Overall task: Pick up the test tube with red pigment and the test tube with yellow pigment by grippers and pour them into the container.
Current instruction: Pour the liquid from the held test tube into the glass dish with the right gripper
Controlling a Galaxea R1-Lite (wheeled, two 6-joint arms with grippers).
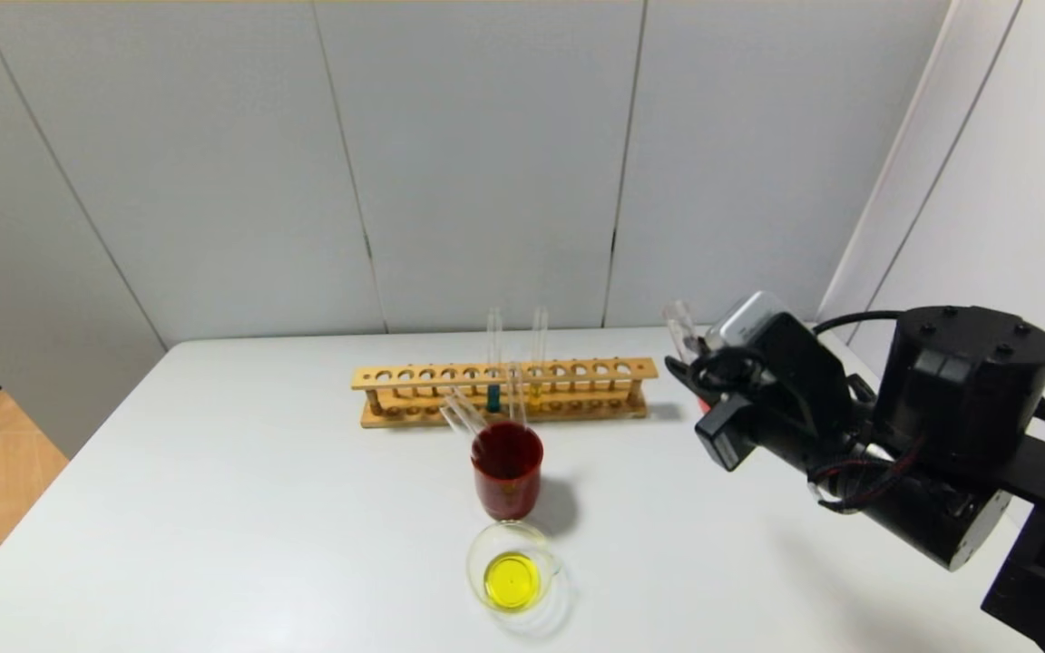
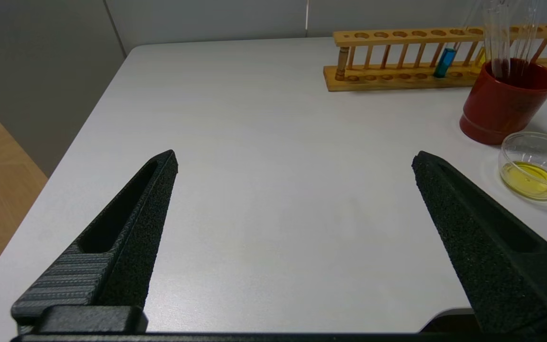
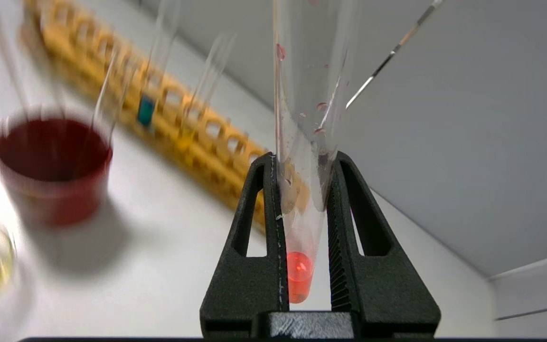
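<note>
Right gripper (image 3: 302, 190): pinching the red test tube (image 3: 299, 270), roughly upright, off the rack's (image 1: 504, 385) right end.
Glass container (image 1: 515, 567): already holds yellow liquid; nearer the robot than the red cup (image 1: 507, 472), well left of the held tube.
Coming move (judgement): carry left, tip mouth over container.
Left gripper (image 2: 292, 228): spread wide, idle above the surface (image 1: 259, 499).

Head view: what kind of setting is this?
Likely a mock chemistry-lab bench: a wooden test tube rack on a white table, a glass container of yellow liquid, and plain grey panel walls.
</note>
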